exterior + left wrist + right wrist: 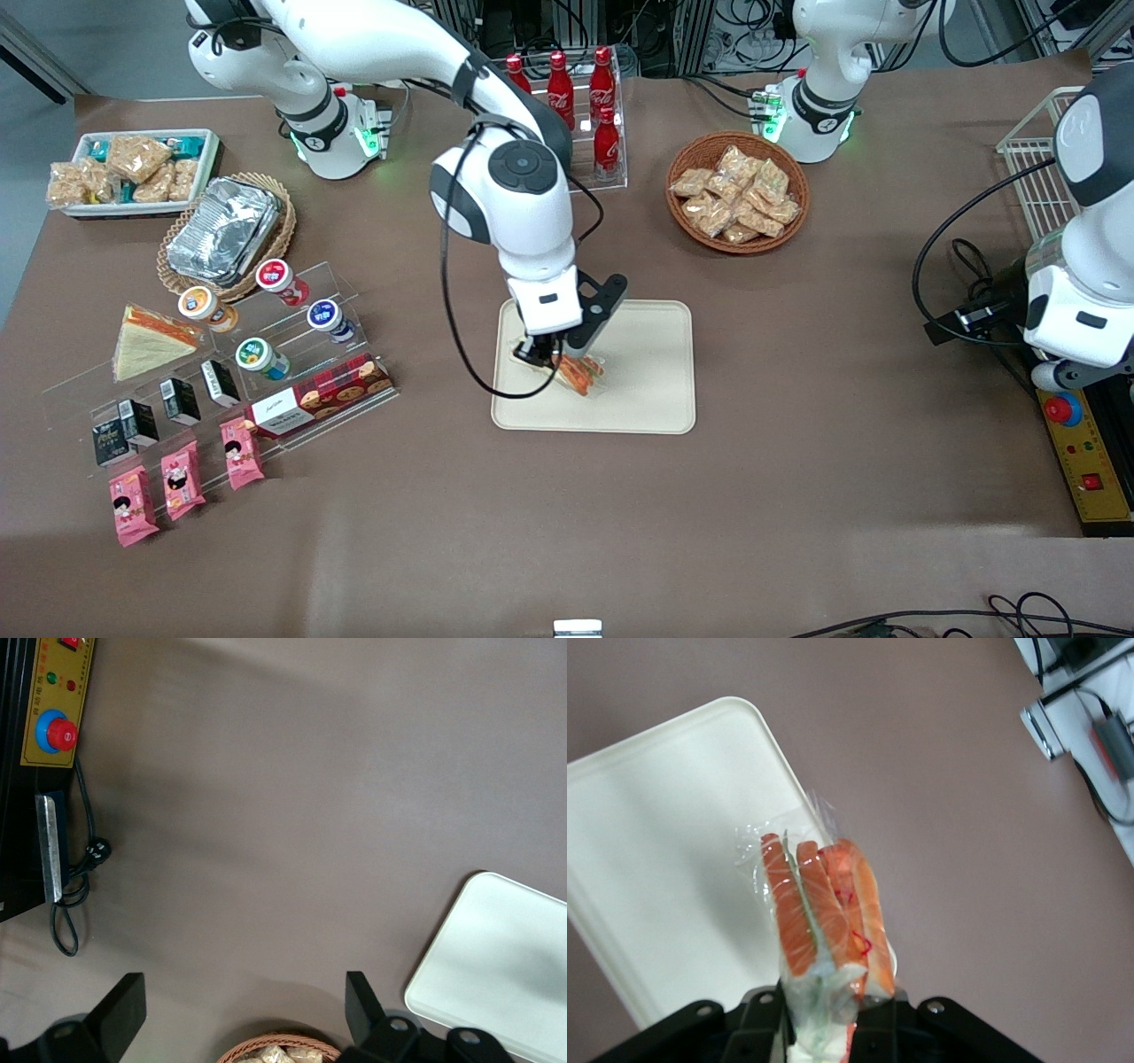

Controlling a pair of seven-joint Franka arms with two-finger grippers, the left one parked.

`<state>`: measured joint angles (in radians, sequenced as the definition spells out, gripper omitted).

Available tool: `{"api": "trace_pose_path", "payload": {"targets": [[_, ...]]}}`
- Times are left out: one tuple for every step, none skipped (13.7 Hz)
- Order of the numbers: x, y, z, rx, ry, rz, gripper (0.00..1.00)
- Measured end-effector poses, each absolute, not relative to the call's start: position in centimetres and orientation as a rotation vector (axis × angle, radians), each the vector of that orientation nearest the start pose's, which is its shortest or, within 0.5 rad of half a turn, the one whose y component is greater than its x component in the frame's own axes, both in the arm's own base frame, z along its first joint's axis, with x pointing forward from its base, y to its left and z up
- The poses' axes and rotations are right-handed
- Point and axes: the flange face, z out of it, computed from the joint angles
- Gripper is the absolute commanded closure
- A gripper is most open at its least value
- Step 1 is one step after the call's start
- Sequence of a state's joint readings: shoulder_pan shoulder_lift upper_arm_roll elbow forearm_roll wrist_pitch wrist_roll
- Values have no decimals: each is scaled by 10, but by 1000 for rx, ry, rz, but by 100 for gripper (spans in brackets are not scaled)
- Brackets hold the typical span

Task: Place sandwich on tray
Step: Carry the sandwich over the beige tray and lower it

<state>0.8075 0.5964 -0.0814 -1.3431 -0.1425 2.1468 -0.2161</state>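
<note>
Nearest the front camera, at about seven o'clock on the desk, lie the pink snack packets, which play no part in my job. Farther in, near the middle of the desk, sits the tray, and my gripper hangs well above its side toward my end of the desk.

From my wrist I see the sandwich pinched between my jaws, which are closed on its wrapped end. Its orange filling stripes and clear wrap stick out past my fingertips, seen against the tray's rim and the brown desk beside it. In the front view the sandwich shows at roughly four o'clock from my gripper, over the tray's surface. Its lower end does not touch the tray yet.

So I judge the pick-up and the carry as done: the sandwich is off the display and positioned over its target. Left to do, as I read it, are a good deal of lowering, opening the jaws, and lifting clear. One other sandwich wedge remains on the clear stand at nine o'clock.
</note>
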Motion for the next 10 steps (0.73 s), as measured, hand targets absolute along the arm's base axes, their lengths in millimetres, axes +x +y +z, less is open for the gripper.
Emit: {"api": "trace_pose_path", "payload": {"targets": [[549,504,385,-2801,-1613,-400,73],[550,508,366,-2793,-1633,-394,73],[549,512,346,-2786,-1655,-377,73],[546,516,327,-2781,-1677,-354,73],[543,520,311,-2776,-1698,-334,73],[540,524,299,-2764,-1731,-330,73],[538,528,290,-2745,-1784,-347,73],[536,532,285,-2729,-1824,-364,73],[534,534,281,-2719,-1859,-377,73],[533,536,279,-2711,-1893,-390,73]]}}
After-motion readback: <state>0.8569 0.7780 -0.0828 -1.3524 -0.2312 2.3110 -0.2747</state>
